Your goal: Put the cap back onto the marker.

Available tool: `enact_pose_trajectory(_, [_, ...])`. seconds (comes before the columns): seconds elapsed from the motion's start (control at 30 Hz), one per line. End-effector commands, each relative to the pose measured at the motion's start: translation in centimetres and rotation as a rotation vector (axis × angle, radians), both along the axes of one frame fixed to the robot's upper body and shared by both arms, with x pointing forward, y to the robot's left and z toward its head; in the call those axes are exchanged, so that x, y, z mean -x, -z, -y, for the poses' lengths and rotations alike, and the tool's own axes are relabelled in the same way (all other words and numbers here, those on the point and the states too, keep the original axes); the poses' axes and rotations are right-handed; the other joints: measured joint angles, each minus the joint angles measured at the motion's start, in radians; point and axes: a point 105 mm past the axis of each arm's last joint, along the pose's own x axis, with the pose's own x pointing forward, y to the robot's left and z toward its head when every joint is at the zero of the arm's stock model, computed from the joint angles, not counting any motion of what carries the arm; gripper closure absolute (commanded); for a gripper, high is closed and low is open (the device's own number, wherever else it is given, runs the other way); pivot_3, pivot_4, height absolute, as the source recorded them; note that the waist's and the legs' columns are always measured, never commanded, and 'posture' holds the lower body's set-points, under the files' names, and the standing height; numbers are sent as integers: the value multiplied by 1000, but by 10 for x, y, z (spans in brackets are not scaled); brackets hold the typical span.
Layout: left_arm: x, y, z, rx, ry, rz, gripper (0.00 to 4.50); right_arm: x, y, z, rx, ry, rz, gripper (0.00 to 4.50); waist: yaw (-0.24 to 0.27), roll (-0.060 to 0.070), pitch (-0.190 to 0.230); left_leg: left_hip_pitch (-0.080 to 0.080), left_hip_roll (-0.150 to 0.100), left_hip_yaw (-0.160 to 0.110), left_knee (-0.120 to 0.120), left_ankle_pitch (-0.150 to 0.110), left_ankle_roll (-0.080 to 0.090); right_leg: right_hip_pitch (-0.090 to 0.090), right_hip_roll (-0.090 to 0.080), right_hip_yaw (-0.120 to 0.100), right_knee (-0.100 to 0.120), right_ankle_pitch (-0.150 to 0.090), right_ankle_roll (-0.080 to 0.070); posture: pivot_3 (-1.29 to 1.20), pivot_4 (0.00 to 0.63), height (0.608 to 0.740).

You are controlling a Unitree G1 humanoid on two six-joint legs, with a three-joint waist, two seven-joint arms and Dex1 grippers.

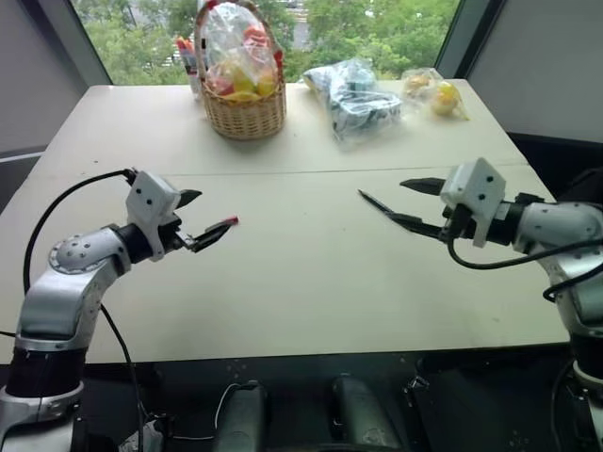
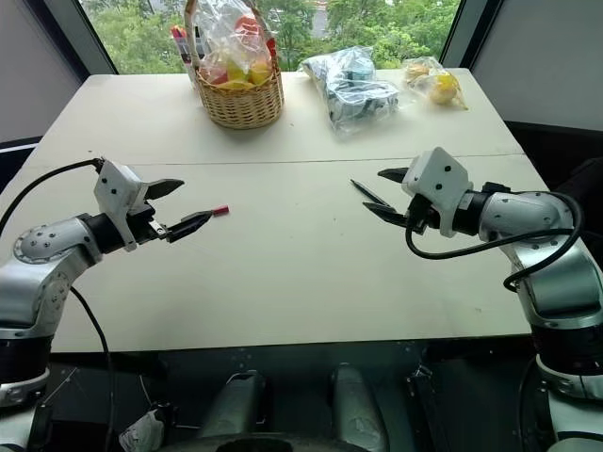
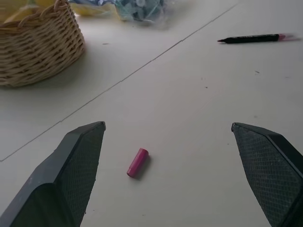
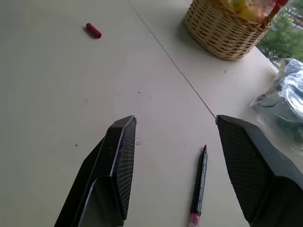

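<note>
Cap (image 3: 138,162) and marker (image 4: 199,186) both lie loose on the pale tabletop (image 1: 311,273), well apart from each other, neither one held. The cap, a short pink-red tube, rests toward the robot's left, just beyond the fingertips of the left tool (image 1: 209,221), whose two black fingers are spread wide with nothing between them. The marker, a thin black stick with a pink end, lies toward the robot's right, its pointed tip aimed away from the right tool (image 2: 386,195). That tool hangs well above it, fingers parted and empty, the marker lying on the tabletop in line with the gap between them. Both tools face inward toward each other over the middle of the tabletop. At the far edge stand a wicker basket (image 1: 245,111) stuffed with bagged items, a crumpled clear bag (image 1: 356,99) of bluish things, and a small bag of yellow pieces (image 1: 438,94).
</note>
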Motion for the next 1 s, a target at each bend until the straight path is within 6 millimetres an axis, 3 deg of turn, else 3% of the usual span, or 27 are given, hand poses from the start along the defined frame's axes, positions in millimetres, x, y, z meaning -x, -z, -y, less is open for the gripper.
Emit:
enact_pose_trajectory(0.03, [-18, 6, 2, 17, 4, 22, 36, 3, -10, -7, -36, 6, 78, 1725, 1, 0, 0, 0, 0, 0, 0, 0, 0, 0, 0, 0, 0, 0, 0, 0, 150, 740])
enact_pose_trajectory(0.2, [-43, 30, 7, 20, 27, -33, 36, 4, -6, -8, -57, 36, 91, 1725, 1, 0, 0, -1, -1, 0, 1, 0, 0, 0, 0, 0, 0, 0, 0, 0, 150, 740])
enact_pose_trajectory(0.47, [-72, 44, 13, -11, 18, -49, 36, 11, -2, -6, -66, 78, 98, 1725, -1, 0, 0, -1, 0, 0, 1, 0, 0, 0, 0, -1, 0, 1, 2, 0, 150, 740])
enact_pose_trajectory(1.0, [-66, 70, -1, -76, 41, -217, 36, 12, 1, -6, -64, 96, 102, 1725, -3, 0, 0, 0, 0, 0, 1, 0, 0, 0, 0, -1, 1, 1, 2, 0, 150, 740])
